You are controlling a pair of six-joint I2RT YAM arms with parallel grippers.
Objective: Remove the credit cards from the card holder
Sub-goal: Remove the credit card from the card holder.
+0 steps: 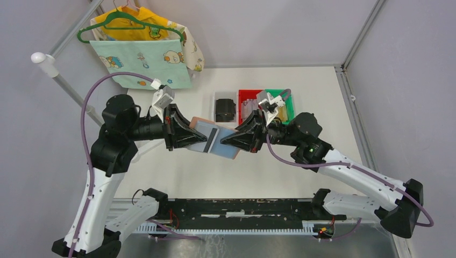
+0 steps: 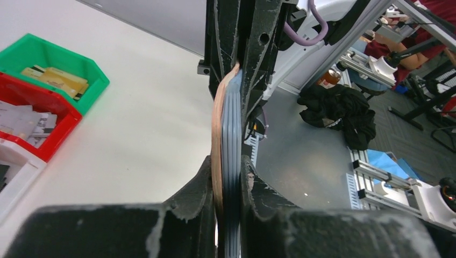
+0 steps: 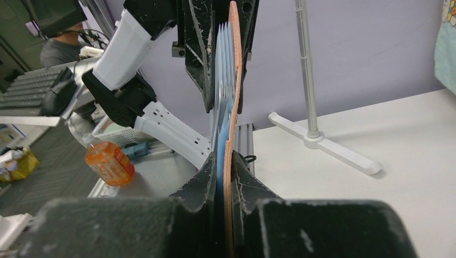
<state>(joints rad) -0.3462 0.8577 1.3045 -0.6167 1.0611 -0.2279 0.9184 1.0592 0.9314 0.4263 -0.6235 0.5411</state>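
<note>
credit cards (image 2: 231, 140) stacked inside card holder (image 1: 206, 130), held mid-air over table (image 1: 322, 107) centre. my left gripper (image 1: 202, 141) and right gripper (image 1: 227, 141) both clamped on it, opposite ends. risk: pinching cards too, none slides; loosening either, holder sags, cards spill.
</note>
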